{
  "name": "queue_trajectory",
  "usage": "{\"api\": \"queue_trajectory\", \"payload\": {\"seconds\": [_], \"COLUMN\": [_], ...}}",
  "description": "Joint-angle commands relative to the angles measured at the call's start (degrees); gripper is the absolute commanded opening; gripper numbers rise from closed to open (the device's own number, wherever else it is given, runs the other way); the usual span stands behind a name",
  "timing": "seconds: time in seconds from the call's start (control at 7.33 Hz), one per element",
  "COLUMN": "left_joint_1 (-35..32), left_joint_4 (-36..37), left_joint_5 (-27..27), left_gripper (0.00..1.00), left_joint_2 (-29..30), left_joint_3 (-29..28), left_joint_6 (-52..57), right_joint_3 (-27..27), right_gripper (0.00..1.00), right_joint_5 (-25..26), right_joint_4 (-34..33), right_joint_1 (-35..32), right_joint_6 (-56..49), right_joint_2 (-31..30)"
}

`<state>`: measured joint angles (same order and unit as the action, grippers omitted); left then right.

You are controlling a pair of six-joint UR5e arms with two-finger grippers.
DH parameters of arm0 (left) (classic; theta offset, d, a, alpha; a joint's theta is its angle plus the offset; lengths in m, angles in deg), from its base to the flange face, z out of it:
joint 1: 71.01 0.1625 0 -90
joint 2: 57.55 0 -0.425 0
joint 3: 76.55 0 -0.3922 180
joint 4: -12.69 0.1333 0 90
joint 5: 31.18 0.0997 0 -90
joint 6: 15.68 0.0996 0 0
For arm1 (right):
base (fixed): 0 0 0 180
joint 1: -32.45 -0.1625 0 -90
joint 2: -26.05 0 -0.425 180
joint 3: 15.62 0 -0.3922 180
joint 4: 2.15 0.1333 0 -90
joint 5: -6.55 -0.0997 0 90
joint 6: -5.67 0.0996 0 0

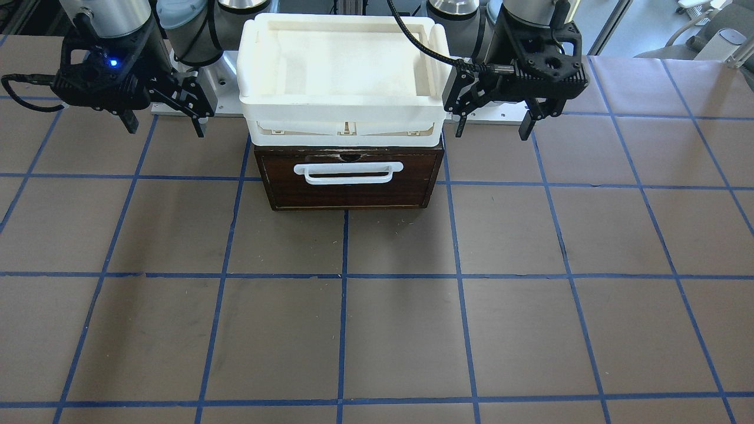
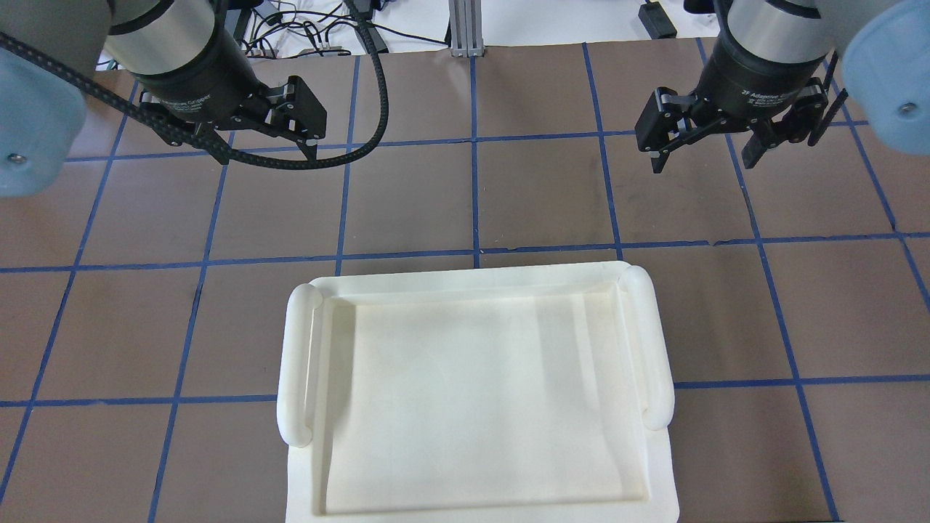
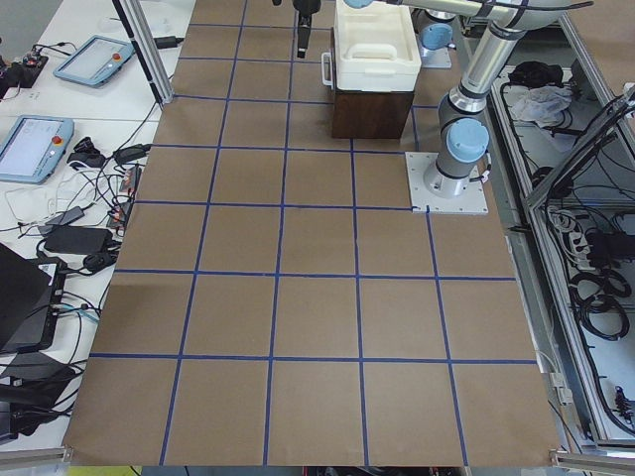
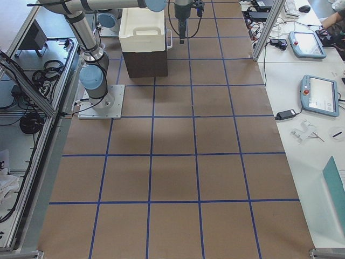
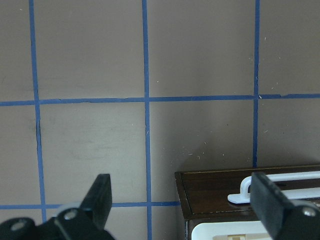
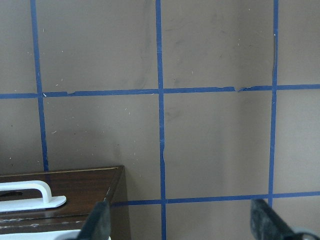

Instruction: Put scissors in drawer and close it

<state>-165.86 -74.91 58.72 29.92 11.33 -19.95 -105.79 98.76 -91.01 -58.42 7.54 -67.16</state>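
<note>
The drawer (image 1: 347,194) has a dark brown front and a white bar handle (image 1: 347,172). It sits pushed in, and none of its pale interior shows. The scissors are in no view. My left gripper (image 1: 493,126) hangs open and empty beside the drawer unit, above the table, and also shows in the overhead view (image 2: 265,149). My right gripper (image 1: 165,125) hangs open and empty on the other side (image 2: 703,160). The left wrist view shows the drawer front (image 5: 215,192) below its open fingers. The right wrist view shows the front's other corner (image 6: 80,182).
A white plastic tray (image 1: 341,115) sits on top of the drawer unit, with nothing in it (image 2: 298,363). The brown table surface with blue grid tape (image 1: 353,330) spreads in front. Tablets and cables lie on a side bench (image 3: 60,109).
</note>
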Motion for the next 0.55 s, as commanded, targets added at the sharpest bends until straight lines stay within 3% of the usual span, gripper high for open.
{"api": "queue_trajectory", "payload": {"seconds": [0.0,0.41], "left_joint_1": [-0.07,-0.25], "left_joint_4": [-1.94,-2.48], "left_joint_5": [-0.17,-0.34], "left_gripper": [1.00,1.00], "left_joint_2": [-0.19,-0.01], "left_joint_3": [-0.17,-0.17], "left_joint_6": [0.14,0.14], "right_joint_3": [0.00,0.00], "right_gripper": [1.00,1.00], "right_joint_5": [-0.02,0.07], "right_joint_4": [0.00,0.08], "right_joint_1": [0.00,0.00], "right_joint_6": [-0.11,-0.11], "right_joint_2": [-0.05,0.04]}}
